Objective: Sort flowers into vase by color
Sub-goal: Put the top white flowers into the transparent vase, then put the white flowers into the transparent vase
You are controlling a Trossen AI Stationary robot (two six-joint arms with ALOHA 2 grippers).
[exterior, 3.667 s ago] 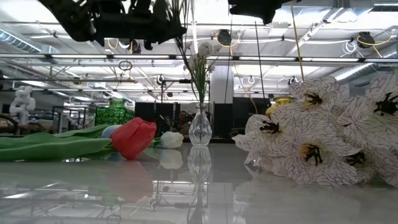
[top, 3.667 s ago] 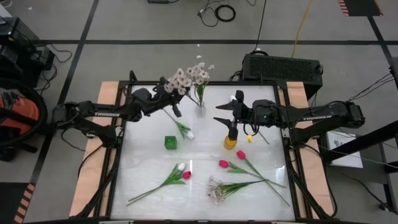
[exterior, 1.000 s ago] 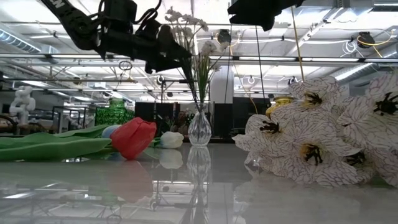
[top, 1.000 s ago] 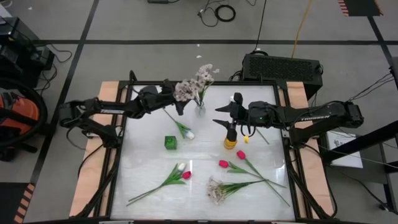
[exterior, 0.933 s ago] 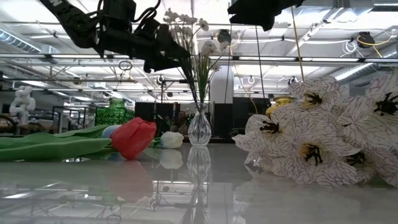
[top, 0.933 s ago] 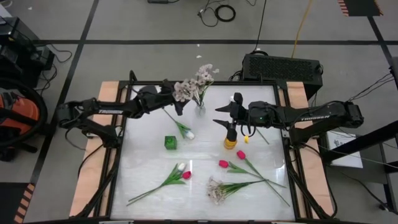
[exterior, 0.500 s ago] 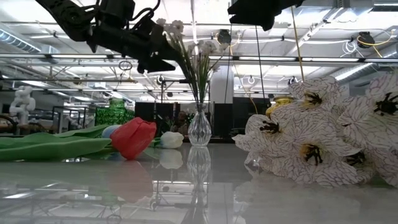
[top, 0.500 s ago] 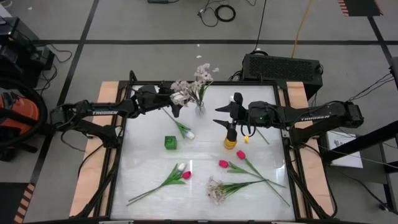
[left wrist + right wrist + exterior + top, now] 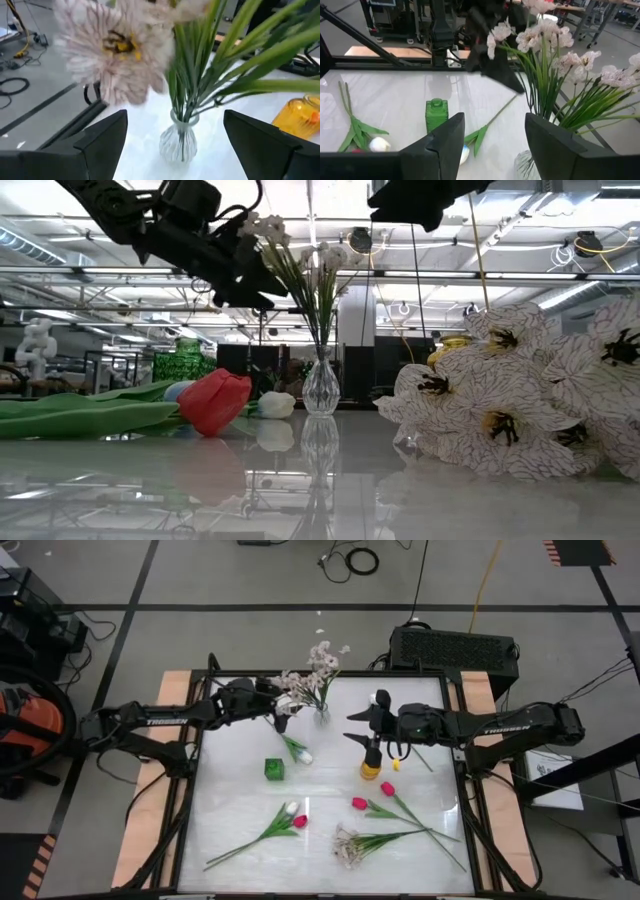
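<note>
A clear glass vase (image 9: 322, 718) stands at the table's far middle and holds sprays of small pale blossoms (image 9: 305, 678) on green stems (image 9: 192, 75). My left gripper (image 9: 280, 705) hangs open just left of the vase, above the table. Its fingers stand apart on either side of the vase (image 9: 179, 142) and do not touch it. My right gripper (image 9: 355, 725) hovers open over the yellow vase (image 9: 370, 768), with nothing between its fingers (image 9: 445, 145). Pink tulips (image 9: 372, 796), a pink and white pair (image 9: 293, 816), a white tulip (image 9: 298, 752) and another spray (image 9: 348, 847) lie on the table.
A small green vase (image 9: 274, 769) stands left of centre on the white table. The loose flowers lie across the near half. Wooden side rails (image 9: 170, 690) run along both edges, and a black box (image 9: 455, 645) sits behind the far right corner.
My left gripper has moved lower beside the clear vase and opened. The spray stays standing in the vase, its blossoms now leaning a little more to the left.
</note>
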